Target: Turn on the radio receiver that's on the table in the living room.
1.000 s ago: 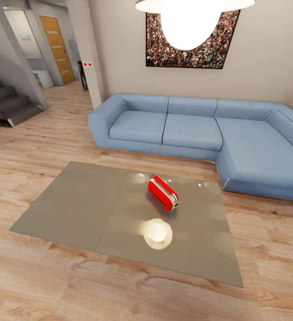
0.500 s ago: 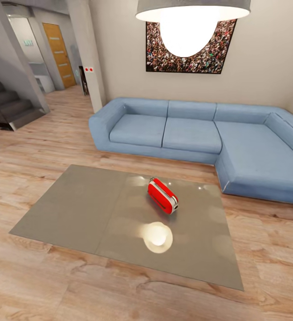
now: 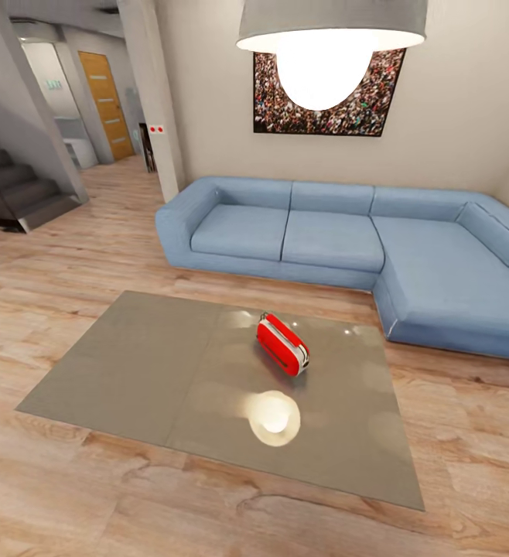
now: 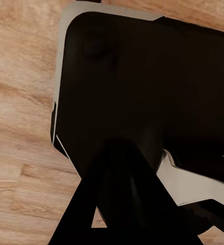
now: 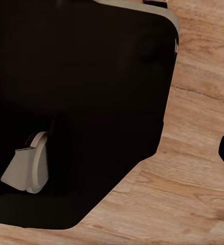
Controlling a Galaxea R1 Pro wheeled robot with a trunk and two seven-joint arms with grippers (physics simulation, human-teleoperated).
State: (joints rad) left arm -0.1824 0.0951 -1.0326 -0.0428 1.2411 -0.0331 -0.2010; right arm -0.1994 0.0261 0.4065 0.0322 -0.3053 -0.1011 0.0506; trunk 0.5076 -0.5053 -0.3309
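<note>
The red radio receiver (image 3: pixel 282 345) with white stripes lies on its side on the right panel of the low grey-taupe table (image 3: pixel 131 363), its white end face turned toward the near right. It rests in the living room, in front of the blue L-shaped sofa (image 3: pixel 324 236). In the left wrist view my left gripper (image 4: pixel 121 149) hangs over the wood floor and my dark base, its dark fingers (image 4: pixel 81 204) meeting at the tips. In the right wrist view, one dark fingertip of the right gripper shows at the right edge, over the wood floor.
A grey dome pendant lamp (image 3: pixel 330 23) hangs over the table, and its glare (image 3: pixel 272 414) shows on the top. A framed crowd picture (image 3: pixel 363 97) is on the beige wall. Stairs (image 3: pixel 15 193) and a hallway with a wooden door (image 3: pixel 104 104) lie at the left. Wood floor (image 3: pixel 69 255) surrounds the table.
The whole head view has shifted downward as the camera moved, so more of the lamp shade shows. The radio keeps its place on the table.
</note>
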